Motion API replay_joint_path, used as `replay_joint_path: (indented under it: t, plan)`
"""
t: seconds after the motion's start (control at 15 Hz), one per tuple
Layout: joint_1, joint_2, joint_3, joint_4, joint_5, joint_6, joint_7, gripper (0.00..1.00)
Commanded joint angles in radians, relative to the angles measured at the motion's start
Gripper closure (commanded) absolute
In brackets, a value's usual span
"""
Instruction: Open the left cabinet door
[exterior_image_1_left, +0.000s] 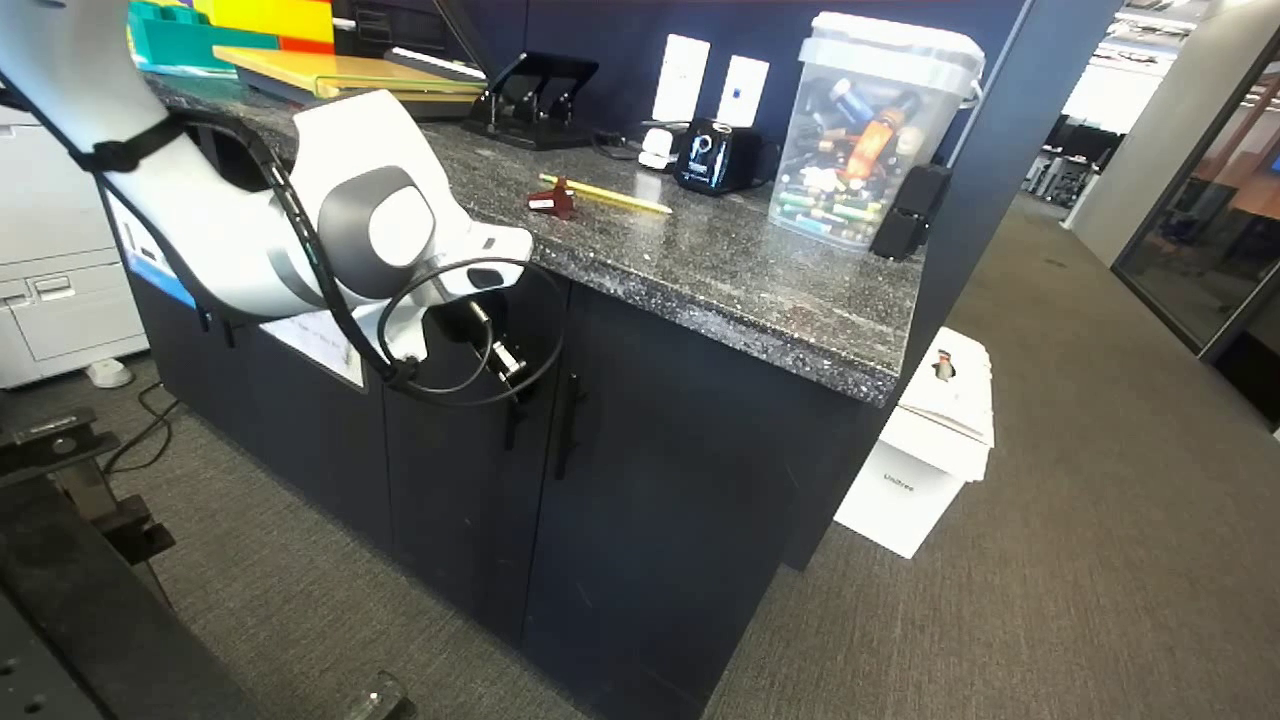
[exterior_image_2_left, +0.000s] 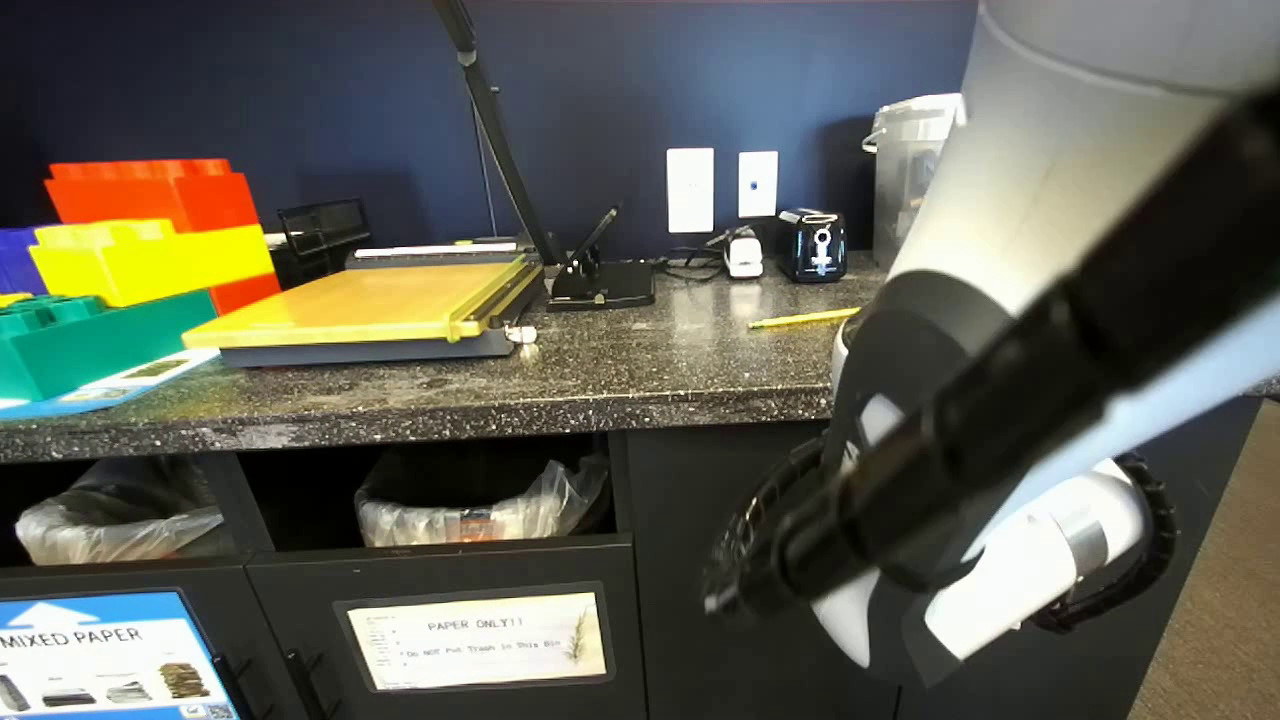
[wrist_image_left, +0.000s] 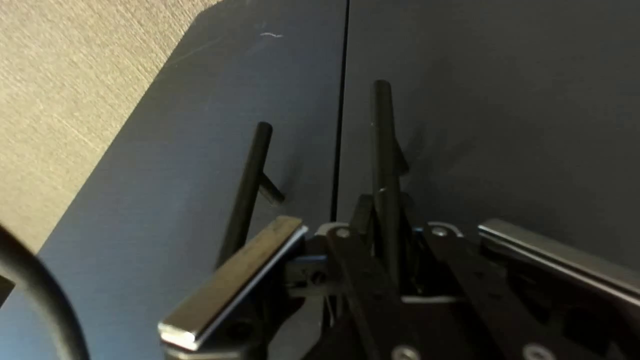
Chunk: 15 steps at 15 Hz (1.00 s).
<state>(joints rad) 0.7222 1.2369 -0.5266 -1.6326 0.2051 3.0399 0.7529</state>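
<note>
Where my wrist view fills with cabinet front, the left cabinet door takes up the right side: a tall, flat, matte sheet, smooth and dark grey there. In an exterior view the same door reads nearer to navy-black. It stands closed, parted from the twin door by a thin dark seam. Its handle, a slim round black bar, runs close along that seam, held off the surface by a short post, with faint shadows beside it and small pale specks on the bar. My gripper pinches that handle, the jaws drawn in, dark fingertips on either side. The door sits under the speckled countertop, between its twin and the labelled panel reading "PAPER ONLY!!". My arm hides some of its upper part.
</note>
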Motion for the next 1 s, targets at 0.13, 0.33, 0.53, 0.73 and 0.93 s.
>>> replay_joint_path:
  t: [0.13, 0.33, 0.53, 0.73, 0.93]
  plan:
    - [-0.216, -0.127, 0.21, 0.056, -0.09, -0.156, -0.19, 0.96]
    - [-0.253, -0.147, 0.264, 0.005, -0.132, -0.105, -0.244, 0.96]
    - [-0.254, -0.168, 0.277, -0.066, -0.14, -0.062, -0.303, 0.96]
    - [-0.277, -0.19, 0.311, -0.118, -0.142, 0.001, -0.386, 0.96]
    - [-0.026, -0.111, 0.046, -0.178, 0.005, 0.056, -0.194, 0.96]
